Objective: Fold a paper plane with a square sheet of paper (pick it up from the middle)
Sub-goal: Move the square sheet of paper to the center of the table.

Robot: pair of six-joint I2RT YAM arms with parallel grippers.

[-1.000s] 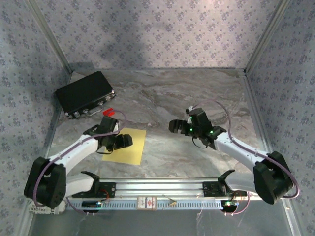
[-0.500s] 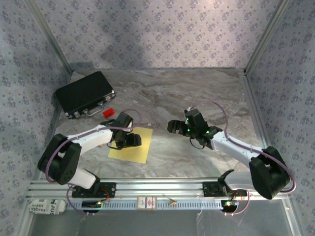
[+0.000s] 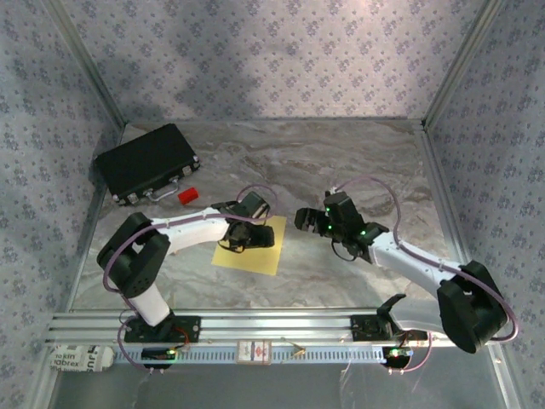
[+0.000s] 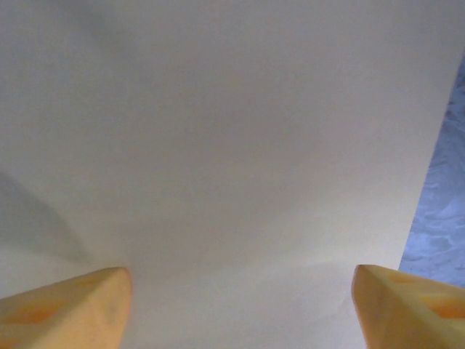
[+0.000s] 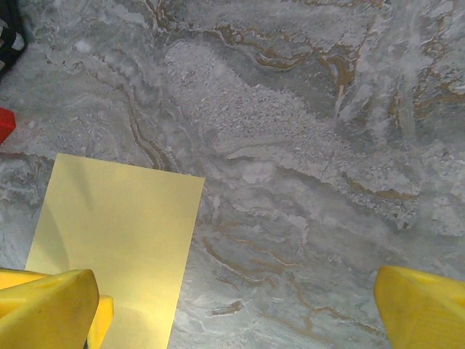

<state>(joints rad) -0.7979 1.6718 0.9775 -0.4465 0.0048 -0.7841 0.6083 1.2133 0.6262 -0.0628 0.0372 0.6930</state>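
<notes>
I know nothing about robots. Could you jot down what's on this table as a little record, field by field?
Table: grey marble top
Paper: yellow sheet, flat, unfolded, near the middle
Left pincer: open, jaws spread close over the paper
Right pincer: open, above bare table to the paper's right
Case: black, shut, far left corner
Block: small, red, beside the case, apart from the paper

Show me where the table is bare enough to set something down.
Free: the far table from the black case across to the right wall; also the near strip between the yellow paper and the rail. Crowded: the middle, around the left gripper and right gripper.
</notes>
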